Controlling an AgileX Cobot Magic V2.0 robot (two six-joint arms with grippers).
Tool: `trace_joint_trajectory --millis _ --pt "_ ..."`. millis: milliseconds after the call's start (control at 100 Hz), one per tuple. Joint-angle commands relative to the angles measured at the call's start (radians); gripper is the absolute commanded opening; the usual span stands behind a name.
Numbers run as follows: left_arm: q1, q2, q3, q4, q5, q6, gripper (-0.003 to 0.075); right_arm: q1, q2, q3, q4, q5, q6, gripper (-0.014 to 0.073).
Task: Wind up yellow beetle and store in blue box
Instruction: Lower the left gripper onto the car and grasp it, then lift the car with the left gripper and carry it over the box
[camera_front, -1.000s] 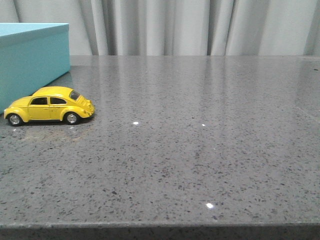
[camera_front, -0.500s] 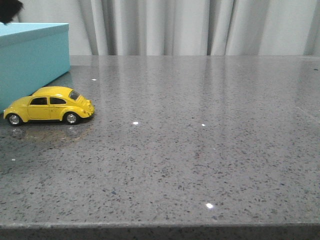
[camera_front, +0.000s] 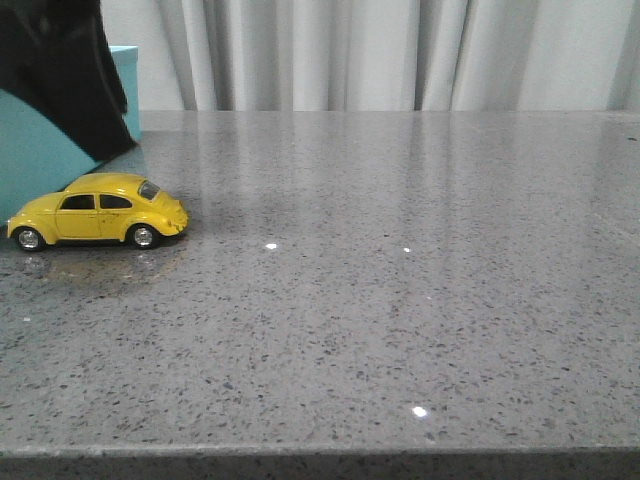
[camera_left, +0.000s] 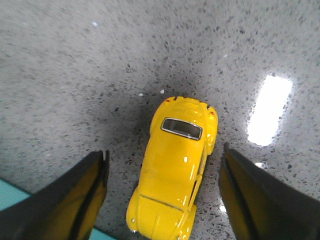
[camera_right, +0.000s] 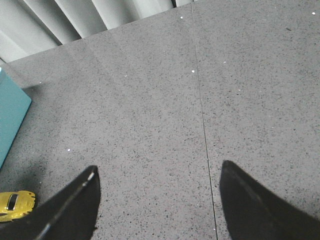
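Observation:
The yellow beetle (camera_front: 98, 210) stands on its wheels on the grey speckled table, just in front of the blue box (camera_front: 30, 165) at the far left. My left arm (camera_front: 60, 70) hangs as a dark shape above the car and covers part of the box. In the left wrist view the beetle (camera_left: 175, 165) lies lengthwise between the fingers of my left gripper (camera_left: 164, 152), which is open with a gap on each side of the car. My right gripper (camera_right: 159, 167) is open over bare table, with the beetle (camera_right: 15, 205) off to one side.
Grey curtains (camera_front: 380, 55) hang behind the table. The table's front edge (camera_front: 320, 452) runs along the bottom of the front view. A thin seam (camera_right: 202, 125) crosses the tabletop under the right gripper. A corner of the blue box (camera_right: 10, 115) shows there too.
My left arm has come down into the upper left of the front view and now hides part of the blue box. The beetle has not moved.

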Motion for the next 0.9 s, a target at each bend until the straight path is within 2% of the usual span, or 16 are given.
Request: trace_joint_trajectory --millis 0,530,600,770,890 --pt "-0.009 0.006 -0.049 -0.009 -0.004 0.007 0.0462 -0.001 -0.006 -0.025 -0.012 -0.076 -0.015 0.0507" --pt "-0.009 0.087 -0.049 -0.004 0.012 0.008 0.0453 -0.001 -0.007 -0.025 -0.008 -0.076 -0.015 0.0507" --pt "-0.009 0.087 -0.049 -0.004 0.013 0.008 0.0414 -0.001 -0.007 -0.025 -0.005 -0.076 -0.015 0.0507" --pt "-0.009 0.087 -0.053 -0.004 0.014 0.008 0.0259 -0.001 -0.007 -0.025 -0.005 -0.076 -0.015 0.0507" --pt "-0.009 0.087 -0.074 -0.004 0.027 0.008 0.0223 -0.001 -0.007 -0.025 -0.005 -0.076 -0.015 0.0507"
